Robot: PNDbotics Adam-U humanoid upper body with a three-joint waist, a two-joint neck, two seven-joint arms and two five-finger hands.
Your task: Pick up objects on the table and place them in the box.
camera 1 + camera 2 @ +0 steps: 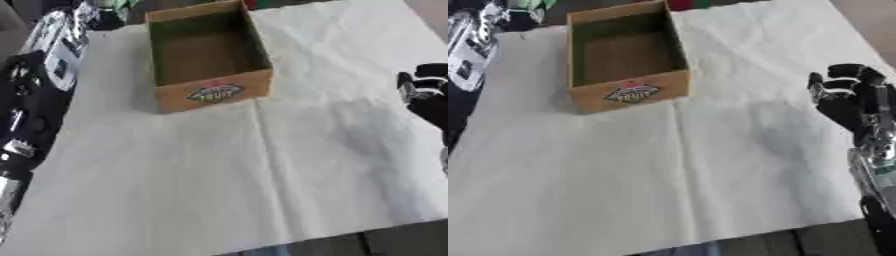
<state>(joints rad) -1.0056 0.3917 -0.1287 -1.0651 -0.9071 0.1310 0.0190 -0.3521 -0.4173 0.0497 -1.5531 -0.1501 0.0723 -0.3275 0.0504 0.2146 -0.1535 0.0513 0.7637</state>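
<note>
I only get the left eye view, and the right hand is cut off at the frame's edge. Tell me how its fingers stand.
Observer: In the right eye view the right hand shows whole: fingers curled, with nothing in them.
Operator: Now tell me where its arm runs.
Observer: The forearm runs from the hand down to the lower right corner, along the right edge of the white cloth.
Operator: Say what shows beyond the wrist.
Observer: A silver section, then black again at the bottom corner.

Table (385,240), creased white cloth (219,175) covering it, open cardboard box (206,52)
</note>
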